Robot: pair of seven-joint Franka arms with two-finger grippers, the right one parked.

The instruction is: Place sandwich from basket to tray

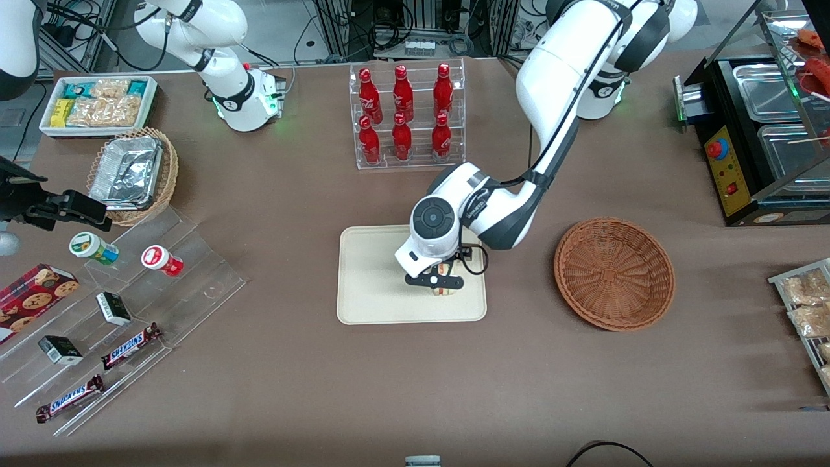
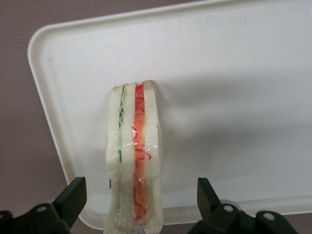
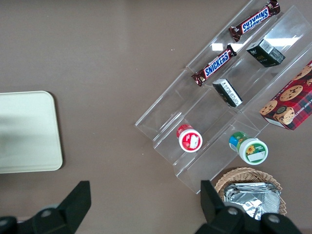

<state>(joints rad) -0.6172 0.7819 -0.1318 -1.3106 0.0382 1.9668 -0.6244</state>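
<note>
Cream tray (image 1: pixel 369 285): you have it lying flat on the brown counter (image 1: pixel 415 376), between the two arms' ends, so its low rim gives the wedge a bounded landing place. In the left wrist view its bare surface surrounds the sandwich.
Sandwich (image 2: pixel 134 156): it stands on the tray on one edge, cut face with the green and red-orange layers turned up to your wrist camera, still in its clear wrap. In the front view it shows only as a small pale patch under the wrist, toward the basket's side of the tray and nearer the front camera than the tray's middle.
Gripper (image 2: pixel 141 197): it hangs low over the tray with the sandwich below its fingers (image 2: pixel 73 195), which stand wide apart and clear of the bread on both sides. You are open above the wedge, not clamped on it, which reads as a release already made.
Wicker basket (image 1: pixel 614 273): reddish-brown, beside the tray toward the working arm's end, and nothing shows inside it.
Your progress: judged from this, the transfer is essentially done; what remains is lifting straight up so a finger does not tip the upright wedge.
</note>
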